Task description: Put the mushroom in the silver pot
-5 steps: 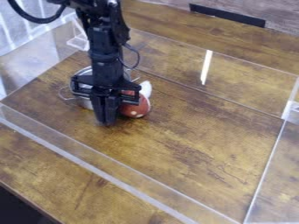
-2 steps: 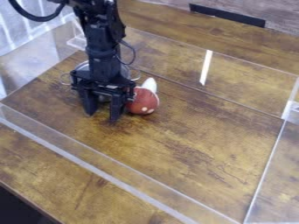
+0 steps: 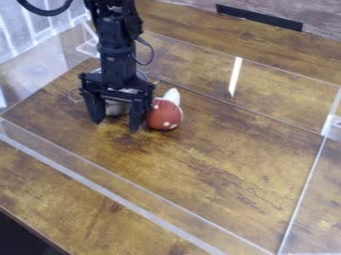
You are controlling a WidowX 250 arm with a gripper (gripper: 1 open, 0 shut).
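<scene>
Spotted Mushroom Beside Open Gripper

Found the mushroom [image 3: 166,114] just right of the gripper [image 3: 118,119], toward three o'clock, with its reddish cap low and its whitish stem pointing toward twelve. Could not tell whether to call it touching the silver pot [image 3: 116,105], mostly hidden behind the black fingers. Saw the gripper open, with its fingertips spread apart and pointing down toward six, gripping nothing visible. Traced the black arm [image 3: 116,40] up toward twelve. Noted brown wooden tabletop [image 3: 220,164] all around, a short white strip [image 3: 236,77] toward one o'clock and a dark slot [image 3: 277,18] farther out, also toward one
</scene>
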